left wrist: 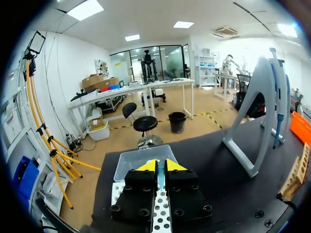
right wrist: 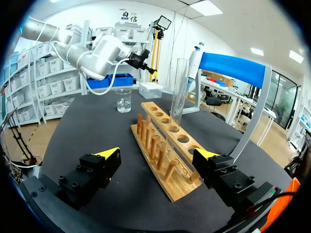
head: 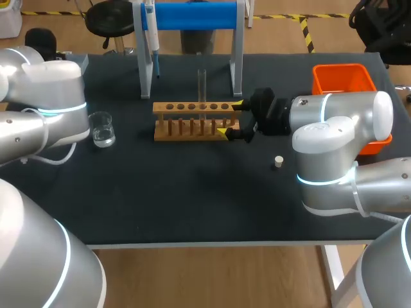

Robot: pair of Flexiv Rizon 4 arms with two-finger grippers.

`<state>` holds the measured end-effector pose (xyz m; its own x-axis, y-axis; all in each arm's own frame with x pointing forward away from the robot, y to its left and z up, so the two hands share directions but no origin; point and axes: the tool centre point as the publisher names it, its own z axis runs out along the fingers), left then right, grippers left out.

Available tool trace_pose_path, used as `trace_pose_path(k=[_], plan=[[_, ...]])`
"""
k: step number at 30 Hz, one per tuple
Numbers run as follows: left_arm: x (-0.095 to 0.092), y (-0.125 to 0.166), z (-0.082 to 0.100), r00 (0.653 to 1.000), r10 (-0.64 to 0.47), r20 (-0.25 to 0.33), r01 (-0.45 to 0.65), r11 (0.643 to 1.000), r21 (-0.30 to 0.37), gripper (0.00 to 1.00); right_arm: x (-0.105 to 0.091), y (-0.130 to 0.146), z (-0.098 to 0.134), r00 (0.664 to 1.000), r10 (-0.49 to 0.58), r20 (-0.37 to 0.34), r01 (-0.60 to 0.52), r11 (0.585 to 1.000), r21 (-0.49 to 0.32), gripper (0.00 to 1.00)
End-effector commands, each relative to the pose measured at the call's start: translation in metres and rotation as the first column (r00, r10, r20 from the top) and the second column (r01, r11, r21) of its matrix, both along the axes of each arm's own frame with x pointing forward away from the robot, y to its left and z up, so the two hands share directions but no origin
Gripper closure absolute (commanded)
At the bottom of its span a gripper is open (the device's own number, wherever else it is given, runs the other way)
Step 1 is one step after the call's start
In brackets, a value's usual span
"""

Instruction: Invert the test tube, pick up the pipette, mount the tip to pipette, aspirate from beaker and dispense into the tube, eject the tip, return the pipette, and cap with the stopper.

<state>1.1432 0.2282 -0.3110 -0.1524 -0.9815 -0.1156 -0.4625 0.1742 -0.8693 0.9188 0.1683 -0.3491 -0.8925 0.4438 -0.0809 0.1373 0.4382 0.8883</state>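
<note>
A clear test tube (head: 201, 86) (right wrist: 180, 92) stands upright in the wooden rack (head: 196, 120) (right wrist: 167, 145). My right gripper (head: 231, 118) (right wrist: 158, 155) is open, its fingers on either side of the rack's right end, and nothing is held. The pipette (head: 152, 32) (left wrist: 279, 97) (right wrist: 194, 56) hangs on the blue-topped stand (head: 192, 16) (right wrist: 233, 65). The beaker (head: 102, 128) (right wrist: 123, 101) with water stands left of the rack. A small white stopper (head: 278, 162) lies on the mat. My left gripper (left wrist: 161, 166) is nearly shut on something at the tip box (left wrist: 141, 160) (right wrist: 149, 90).
An orange bin (head: 343, 80) (left wrist: 301, 126) sits at the back right, partly behind my right arm. The stand's white legs (head: 144, 64) (left wrist: 260, 97) rise just behind the rack. My left arm's bulk fills the table's left edge.
</note>
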Motion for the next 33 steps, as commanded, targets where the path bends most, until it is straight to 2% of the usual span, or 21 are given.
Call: trace_pose_path(k=[1,5,9,11,13,32,33], plan=[[-0.006,-0.001,0.002,1.0,0.002,0.02,-0.002,1.0,0.001,1.0,0.0,0.0,0.0,1.0,0.0,-0.001,0.0,1.0,-0.001,0.0],[-0.015,-0.004,0.01,0.999,-0.038,0.02,0.038,0.999,0.015,1.0,0.0,0.0,0.0,1.0,0.0,-0.001,0.0,1.0,-0.001,0.0],[-0.03,-0.013,0.022,0.987,-0.159,0.007,0.159,0.987,0.038,1.0,0.0,0.0,0.0,1.0,0.0,-0.001,0.0,1.0,-0.001,0.0],[-0.041,-0.019,0.029,0.972,-0.237,0.011,0.236,0.97,0.052,1.0,0.0,0.0,0.0,1.0,0.0,-0.001,0.0,1.0,-0.001,0.0],[-0.055,-0.029,0.038,0.931,-0.364,0.0,0.363,0.929,0.071,1.0,0.0,0.0,0.0,1.0,0.0,-0.001,0.0,1.0,-0.001,0.0],[-0.055,-0.029,0.038,0.931,-0.364,0.0,0.363,0.929,0.071,1.0,0.0,0.0,0.0,1.0,0.0,-0.001,0.0,1.0,-0.001,0.0],[-0.06,-0.034,0.04,0.925,-0.38,-0.006,0.379,0.922,0.08,1.0,0.0,0.0,0.0,1.0,0.0,-0.001,0.0,1.0,-0.001,0.0]])
